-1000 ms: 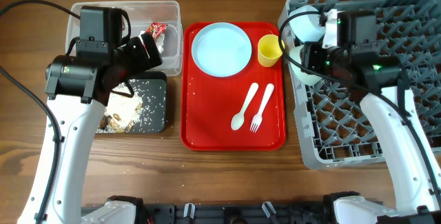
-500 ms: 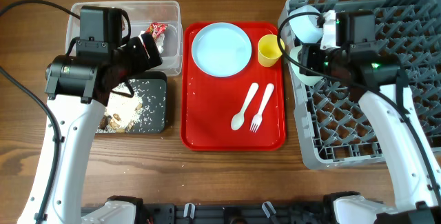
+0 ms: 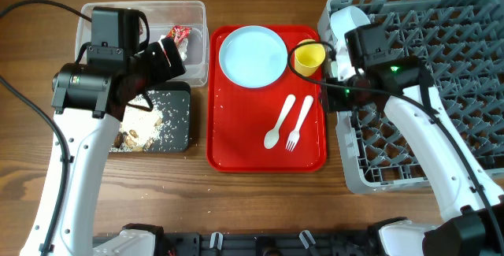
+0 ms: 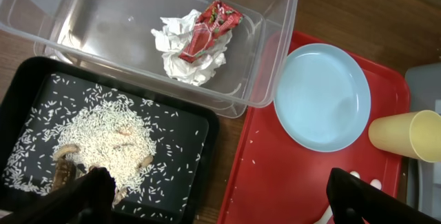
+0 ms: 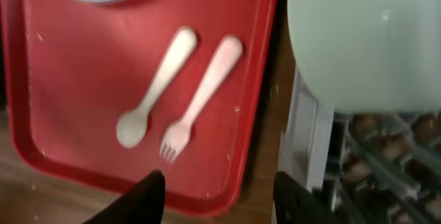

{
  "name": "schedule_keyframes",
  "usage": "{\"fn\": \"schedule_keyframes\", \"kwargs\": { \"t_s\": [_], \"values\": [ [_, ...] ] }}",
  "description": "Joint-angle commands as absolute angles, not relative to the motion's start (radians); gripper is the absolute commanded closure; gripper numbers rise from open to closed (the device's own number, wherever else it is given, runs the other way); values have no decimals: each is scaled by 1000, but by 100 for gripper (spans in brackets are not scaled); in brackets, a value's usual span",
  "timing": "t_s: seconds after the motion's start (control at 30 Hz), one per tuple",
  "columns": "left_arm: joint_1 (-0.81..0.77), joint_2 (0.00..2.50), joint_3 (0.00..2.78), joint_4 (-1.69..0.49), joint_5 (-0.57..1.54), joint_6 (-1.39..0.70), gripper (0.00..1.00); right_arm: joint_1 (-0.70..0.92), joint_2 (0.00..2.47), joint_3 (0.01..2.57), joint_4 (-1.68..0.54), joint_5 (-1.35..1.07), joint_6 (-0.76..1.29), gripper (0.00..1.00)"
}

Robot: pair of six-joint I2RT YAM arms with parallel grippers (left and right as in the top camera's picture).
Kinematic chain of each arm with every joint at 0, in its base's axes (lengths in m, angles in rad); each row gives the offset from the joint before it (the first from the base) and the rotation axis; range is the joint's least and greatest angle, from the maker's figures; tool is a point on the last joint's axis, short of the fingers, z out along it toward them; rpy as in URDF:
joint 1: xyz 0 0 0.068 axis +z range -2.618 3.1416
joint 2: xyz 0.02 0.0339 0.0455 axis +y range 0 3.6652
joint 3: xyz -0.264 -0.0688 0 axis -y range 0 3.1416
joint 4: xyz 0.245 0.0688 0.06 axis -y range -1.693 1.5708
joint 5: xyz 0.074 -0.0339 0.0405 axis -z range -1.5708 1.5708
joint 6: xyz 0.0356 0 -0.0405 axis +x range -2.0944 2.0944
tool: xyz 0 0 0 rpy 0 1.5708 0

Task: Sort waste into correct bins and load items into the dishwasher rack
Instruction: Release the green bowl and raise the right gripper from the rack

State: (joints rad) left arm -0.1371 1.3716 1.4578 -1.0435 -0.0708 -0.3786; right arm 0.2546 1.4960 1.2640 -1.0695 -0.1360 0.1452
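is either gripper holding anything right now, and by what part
Nothing is held. The left gripper and the right gripper both stand open and empty.

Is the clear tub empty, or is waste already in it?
Not empty: the clear tub holds the crumpled napkin and red wrapper.

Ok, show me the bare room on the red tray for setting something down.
Bare: red tray's lower left, between its left rim, the plate above and the spoon. Crowded: the top, with plate and cup, and around the fork.
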Motion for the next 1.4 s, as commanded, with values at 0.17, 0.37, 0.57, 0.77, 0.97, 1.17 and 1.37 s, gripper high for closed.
{"fn": "schedule_keyframes", "kwargs": {
  "t_s": [0.17, 0.37, 0.57, 0.77, 0.97, 1.17, 1.37],
  "values": [
    [-133, 1370, 1471, -1041, -80, -367, 0, 258, 1504, 1225, -1156, -29, 219, 47],
    [-133, 1370, 1471, -1041, -80, -367, 0, 258, 1504, 1156, -1094, -7, 239, 47],
    [-133, 1370, 1471, -1041, -80, -367, 0, 258, 1504, 1124, -1070, 24, 237, 47],
    [-133, 1370, 1471, -1041, -80, -367, 0, 258, 1504, 1091, -1023, 29, 225, 47],
    [-133, 1370, 1471, -1041, -80, -367, 0, 258, 1504, 1087, -1003, 26, 210, 47],
    [-133, 1370, 1471, -1041, -80, -367, 0, 258, 1504, 1087, -978, 22, 213, 47],
    [-133, 1370, 1471, -1041, -80, -367, 0, 258, 1504, 1087, -975, 19, 212, 47]
  ]
}}
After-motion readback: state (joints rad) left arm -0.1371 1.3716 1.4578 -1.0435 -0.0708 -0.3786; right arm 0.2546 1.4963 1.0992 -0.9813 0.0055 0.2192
